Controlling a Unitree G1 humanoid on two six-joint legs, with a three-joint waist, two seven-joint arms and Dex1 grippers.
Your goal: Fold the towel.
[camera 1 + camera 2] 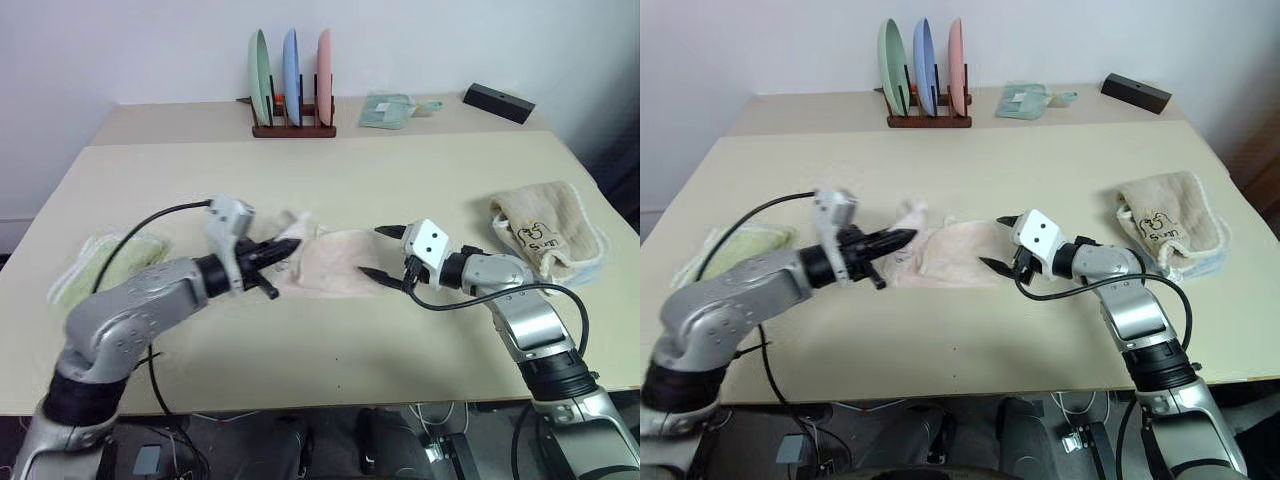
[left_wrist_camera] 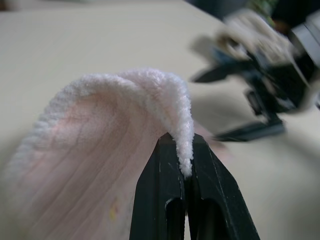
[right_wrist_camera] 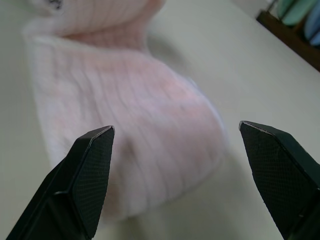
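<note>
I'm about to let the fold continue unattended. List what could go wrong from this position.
1. The left end effector pinches only a thin edge of the pale pink terry-cloth towel; the cloth may slip out as it is carried over.
2. The right end effector stands open at the towel's other end, not holding it, so the whole towel may drag rather than fold.

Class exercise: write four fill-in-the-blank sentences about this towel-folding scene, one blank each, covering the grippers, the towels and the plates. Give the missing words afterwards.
1. The left gripper is shut on an edge of the pale ____ towel.
2. The right gripper has its fingers ____.
3. The rack at the far side of the table holds ____ upright plates.
4. The beige towel lies on the robot's ____ side.

Missing words: pink; open; three; right
</note>
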